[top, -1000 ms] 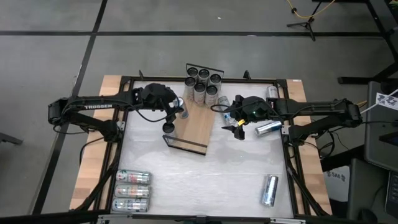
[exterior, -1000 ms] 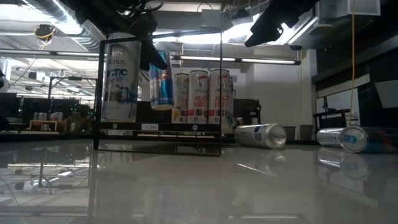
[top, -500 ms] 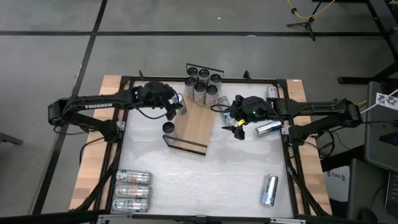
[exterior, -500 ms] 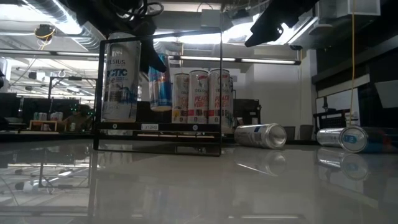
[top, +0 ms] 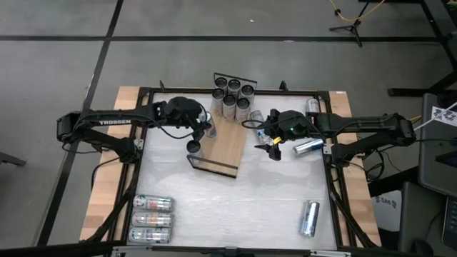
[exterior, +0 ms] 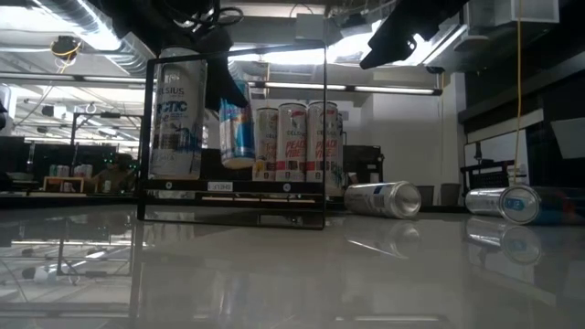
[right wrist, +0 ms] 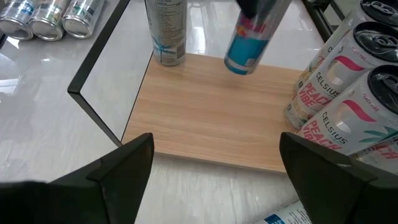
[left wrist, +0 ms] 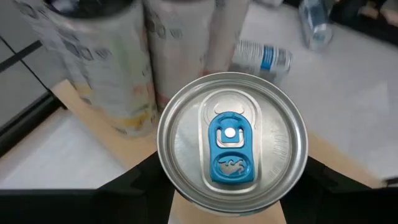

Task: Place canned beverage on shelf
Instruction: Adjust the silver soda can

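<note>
blue can (exterior: 236,132) is dropping lower toward shelf (top: 227,146), left gripper (top: 202,127) pinching it; not yet set down; right gripper (top: 274,148) spread at 3 o'clock.

Blue can (right wrist: 250,38), blue tab; light-wood shelf (right wrist: 217,118); white tabletop (top: 243,200).

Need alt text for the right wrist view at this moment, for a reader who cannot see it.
A blue can, held from above by the left gripper, hangs tilted over the light-wood shelf. A silver can stands near one railed end, and Celsius cans cluster at the other. The right gripper waits with its jaws open.
</note>
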Controlling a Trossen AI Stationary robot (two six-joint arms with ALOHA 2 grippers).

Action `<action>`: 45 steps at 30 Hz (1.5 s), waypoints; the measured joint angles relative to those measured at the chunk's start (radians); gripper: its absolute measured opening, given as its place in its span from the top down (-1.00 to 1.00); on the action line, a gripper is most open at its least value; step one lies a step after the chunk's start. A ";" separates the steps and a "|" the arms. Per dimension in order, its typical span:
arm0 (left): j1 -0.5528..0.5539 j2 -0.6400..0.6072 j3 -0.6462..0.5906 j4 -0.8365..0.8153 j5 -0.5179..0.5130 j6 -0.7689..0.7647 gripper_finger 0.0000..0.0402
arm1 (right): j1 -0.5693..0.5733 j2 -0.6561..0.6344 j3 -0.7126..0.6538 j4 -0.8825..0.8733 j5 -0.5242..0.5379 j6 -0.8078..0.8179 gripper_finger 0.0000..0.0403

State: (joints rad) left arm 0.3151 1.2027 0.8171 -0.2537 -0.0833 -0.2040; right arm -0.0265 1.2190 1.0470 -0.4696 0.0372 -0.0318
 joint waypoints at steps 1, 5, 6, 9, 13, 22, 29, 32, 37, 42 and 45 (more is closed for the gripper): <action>-0.003 0.010 0.000 -0.001 -0.002 0.003 -0.04 | 0.000 0.000 0.000 0.000 0.000 0.000 -0.71; -0.009 0.049 0.000 0.016 -0.005 0.001 -0.10 | 0.000 0.000 0.000 0.000 0.000 0.000 -0.71; -0.009 0.057 0.000 0.012 -0.007 0.005 -0.11 | 0.000 0.000 0.000 -0.001 0.000 0.000 -0.71; -0.009 0.066 -0.001 0.016 -0.006 0.007 -0.16 | 0.000 0.000 0.000 -0.001 0.000 0.000 -0.71; -0.009 0.066 -0.001 0.021 -0.004 0.007 -0.18 | 0.000 0.000 0.000 -0.001 0.000 0.000 -0.71; -0.009 0.066 -0.001 0.031 -0.005 0.006 -0.19 | 0.000 0.000 0.000 -0.001 0.000 0.000 -0.71; -0.009 0.066 -0.001 0.030 -0.011 0.007 -0.19 | 0.000 0.000 0.000 -0.001 0.000 0.000 -0.71; -0.009 0.066 -0.001 0.030 -0.019 0.050 -0.19 | 0.000 0.000 0.000 -0.001 0.000 0.000 -0.71; -0.009 0.066 -0.001 0.029 -0.019 0.109 -0.19 | 0.000 0.000 0.000 -0.001 0.000 0.000 -0.71; -0.009 0.066 -0.001 0.000 -0.020 0.135 -0.19 | 0.000 0.000 0.000 -0.001 0.000 0.000 -0.71; -0.009 0.066 -0.001 -0.023 -0.020 0.135 -0.19 | 0.000 0.000 0.000 -0.001 0.000 0.000 -0.71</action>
State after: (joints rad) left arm 0.3058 1.2686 0.8162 -0.2766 -0.1028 -0.0688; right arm -0.0266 1.2194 1.0473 -0.4706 0.0372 -0.0319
